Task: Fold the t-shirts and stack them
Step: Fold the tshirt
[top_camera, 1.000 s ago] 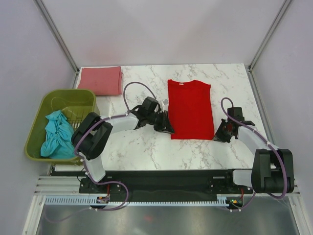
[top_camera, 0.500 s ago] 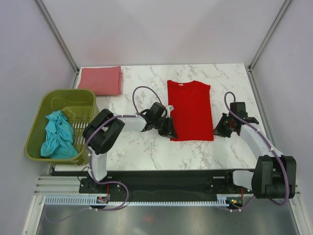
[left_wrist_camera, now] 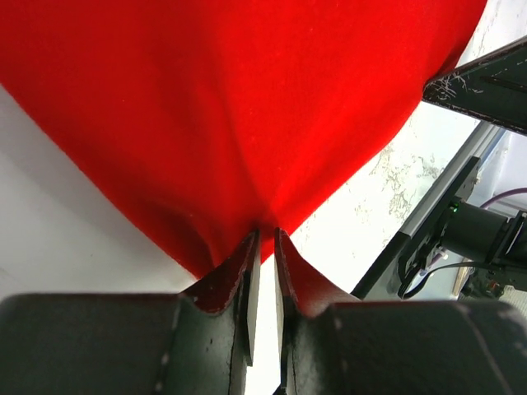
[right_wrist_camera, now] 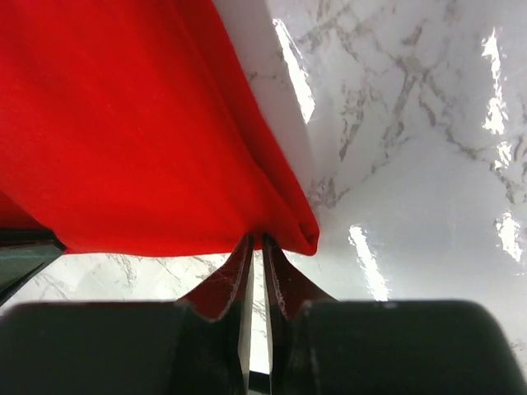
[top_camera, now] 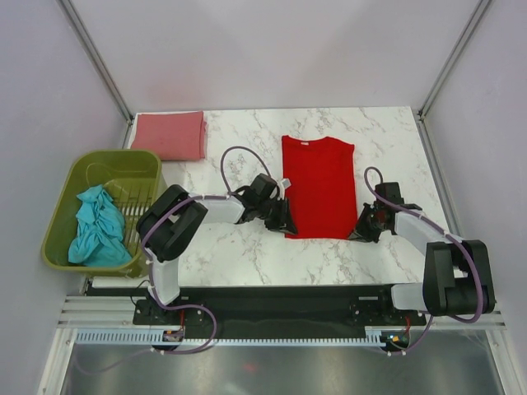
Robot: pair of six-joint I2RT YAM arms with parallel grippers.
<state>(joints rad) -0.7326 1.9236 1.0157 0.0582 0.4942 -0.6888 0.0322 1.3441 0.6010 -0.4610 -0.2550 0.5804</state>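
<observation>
Here, left end effector and right end effector pinch corners of the red t-shirt at seven and five o'clock; either shallow grip may slip mid-fold.

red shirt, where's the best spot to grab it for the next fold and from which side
The two near hem corners, approached from the near edge. The red shirt lies flat as a long rectangle, collar far, hem toward the arms. The left gripper and right gripper are pinched on those corners.
</observation>
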